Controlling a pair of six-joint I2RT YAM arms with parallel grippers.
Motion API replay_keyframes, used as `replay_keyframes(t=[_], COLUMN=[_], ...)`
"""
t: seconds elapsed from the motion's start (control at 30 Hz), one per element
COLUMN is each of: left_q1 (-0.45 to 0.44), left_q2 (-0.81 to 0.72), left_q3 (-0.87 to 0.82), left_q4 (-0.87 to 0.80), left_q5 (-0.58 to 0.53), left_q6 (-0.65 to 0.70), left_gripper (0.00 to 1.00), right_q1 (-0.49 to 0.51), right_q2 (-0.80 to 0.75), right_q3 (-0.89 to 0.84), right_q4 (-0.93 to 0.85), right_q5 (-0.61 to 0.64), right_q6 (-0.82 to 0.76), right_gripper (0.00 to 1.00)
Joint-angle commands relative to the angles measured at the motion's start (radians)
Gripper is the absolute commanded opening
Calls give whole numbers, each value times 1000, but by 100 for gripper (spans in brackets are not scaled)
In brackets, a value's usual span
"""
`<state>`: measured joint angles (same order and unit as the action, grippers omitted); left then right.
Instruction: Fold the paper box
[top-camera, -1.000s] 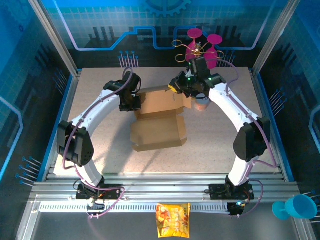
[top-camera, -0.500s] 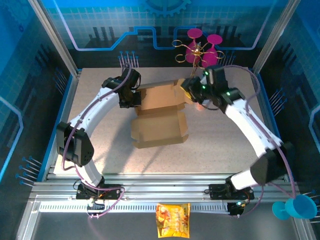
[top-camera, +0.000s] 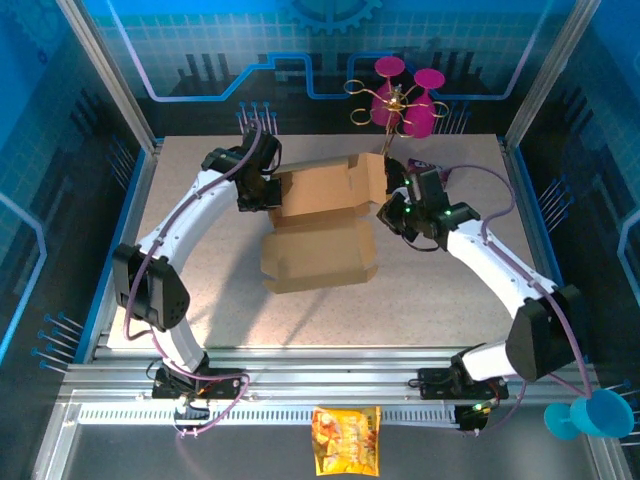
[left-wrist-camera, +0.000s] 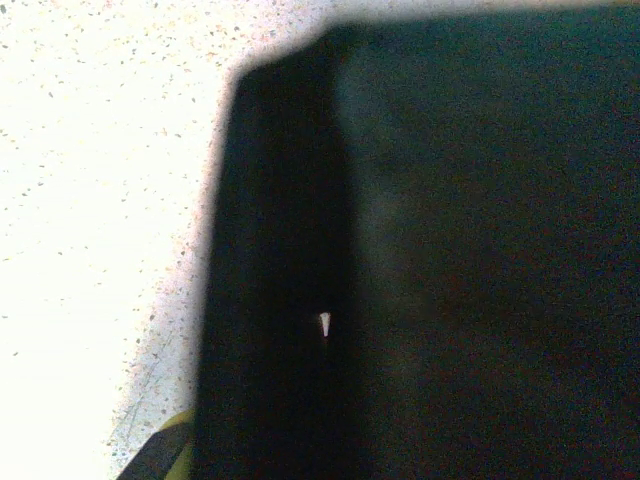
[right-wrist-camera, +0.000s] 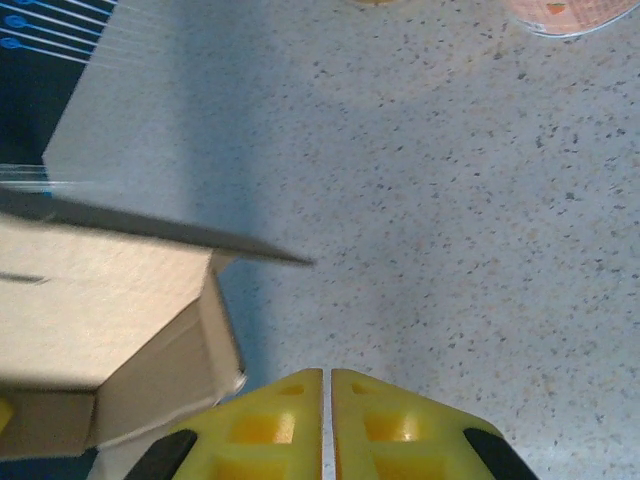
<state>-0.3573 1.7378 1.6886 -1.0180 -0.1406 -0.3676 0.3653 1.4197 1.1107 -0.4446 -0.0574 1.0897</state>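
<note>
Right tool (right-wrist-camera: 327, 385) nearer; one paper box (top-camera: 320, 255)

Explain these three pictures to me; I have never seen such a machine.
Two white robot arms are bolted to a table. The wide picture looks down from above and behind them; the other two come from a camera on each wrist. A brown cardboard box lies half folded in the middle, its back panel raised. The left arm reaches to the box's left side; that wrist picture is mostly dark, so its grip cannot be judged. The right arm's yellow fingers are closed on nothing, beside the box. A snack bag lies in front of the arms' bases.
</note>
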Motion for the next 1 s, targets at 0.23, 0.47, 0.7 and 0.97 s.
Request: replay_keyframes(t=[0.23,0.47,0.7,0.97], left_q1=[2,2,20,38], left_q2=[16,26,26,19], left_q3=[48,56,62,60], left_q4=[-36,-35,-27,-10], left_q5=[26,27,50,78], left_q6=[-34,-41,-59,-75], left_gripper=[0,0,0,0], right_q1=[28,67,80,83], right_q2=[133,153,190,247], right_q3=[108,173,189,232], right_q4=[46,24,11,-17], right_q5=[7,6,-44,-128], right_q6=[-27,-47,-57,-115], right_gripper=[16,20,27,34])
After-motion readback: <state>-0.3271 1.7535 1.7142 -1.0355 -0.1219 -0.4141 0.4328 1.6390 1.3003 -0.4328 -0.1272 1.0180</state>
